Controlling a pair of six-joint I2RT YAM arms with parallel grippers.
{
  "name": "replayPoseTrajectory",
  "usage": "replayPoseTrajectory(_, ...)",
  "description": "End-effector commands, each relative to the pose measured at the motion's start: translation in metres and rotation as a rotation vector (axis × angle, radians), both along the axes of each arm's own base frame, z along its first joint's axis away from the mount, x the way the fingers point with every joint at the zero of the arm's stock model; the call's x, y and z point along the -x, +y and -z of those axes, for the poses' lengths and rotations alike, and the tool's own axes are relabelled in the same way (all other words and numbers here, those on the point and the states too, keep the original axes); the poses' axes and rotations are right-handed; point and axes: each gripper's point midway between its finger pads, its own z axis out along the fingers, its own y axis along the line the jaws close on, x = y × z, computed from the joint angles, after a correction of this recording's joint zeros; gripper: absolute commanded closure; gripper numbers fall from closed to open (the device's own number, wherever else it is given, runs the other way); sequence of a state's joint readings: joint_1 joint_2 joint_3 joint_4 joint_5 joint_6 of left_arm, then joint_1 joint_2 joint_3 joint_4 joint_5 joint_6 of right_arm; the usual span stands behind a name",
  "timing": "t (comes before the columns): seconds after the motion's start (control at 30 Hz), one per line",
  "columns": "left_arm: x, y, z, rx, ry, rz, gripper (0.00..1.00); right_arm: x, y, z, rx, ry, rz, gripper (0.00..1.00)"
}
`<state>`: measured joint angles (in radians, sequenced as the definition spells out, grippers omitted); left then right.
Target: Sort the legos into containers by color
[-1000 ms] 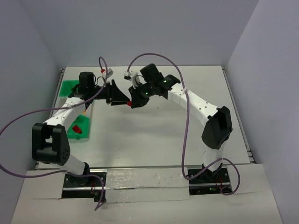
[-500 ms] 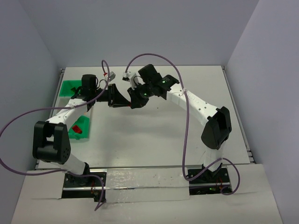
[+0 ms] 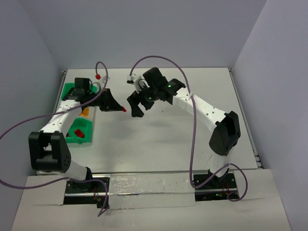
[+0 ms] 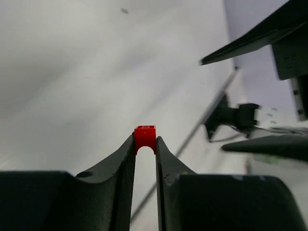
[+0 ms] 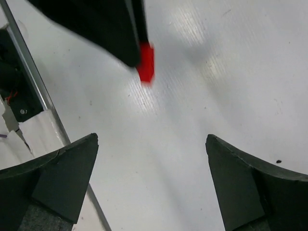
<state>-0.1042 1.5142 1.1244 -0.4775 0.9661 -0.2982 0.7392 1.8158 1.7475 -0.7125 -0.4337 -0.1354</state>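
Top external: left gripper point(image 3: 122, 109) pinching red lego point(image 3: 124, 110) over table point(image 3: 202, 82), containers point(image 3: 89, 126) well apart at left. Right gripper point(image 3: 134, 106) gaping wide, holding nothing.
Left wrist: fingertips point(image 4: 129, 150) nipping only lego's lower flat sides. Judging it light, rigid, slick; deeper seating advisable.
Right wrist: lego hanging ahead, beyond spread jaws.

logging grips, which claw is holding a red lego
The left claw: the red lego is pinched between its fingertips. The right claw stands wide open, holding nothing.
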Motion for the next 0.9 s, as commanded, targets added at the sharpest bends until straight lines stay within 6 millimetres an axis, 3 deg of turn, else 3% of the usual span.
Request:
replayPoseTrajectory(0.0, 0.003, 0.085, 0.004, -0.334, -0.18, -0.078, 1.0, -0.016, -0.031, -0.024, -0.046, -0.035, 0.096, 0.0)
replayPoseTrajectory(0.2, 0.013, 0.193, 0.012, -0.754, -0.269, -0.168, 1.0, -0.041, -0.093, 0.008, 0.027, 0.026, 0.263, 0.0)
replayPoseTrajectory(0.43, 0.032, 0.269, 0.026, -0.963, -0.183, -0.251, 1.0, -0.058, -0.145, 0.031, 0.1, 0.058, 0.395, 0.0)
replayPoseTrajectory(0.53, 0.034, 0.285, 0.034, -0.997, -0.147, -0.264, 1.0, -0.061, -0.159, 0.039, 0.122, 0.073, 0.436, 0.0)
replayPoseTrajectory(0.73, 0.032, 0.297, 0.048, -1.041, -0.114, -0.271, 0.97, -0.067, -0.178, 0.049, 0.14, 0.093, 0.497, 0.0)
replayPoseTrajectory(0.87, 0.035, 0.3, 0.059, -1.045, -0.088, -0.26, 0.85, -0.075, -0.193, 0.051, 0.162, 0.095, 0.562, 0.0)
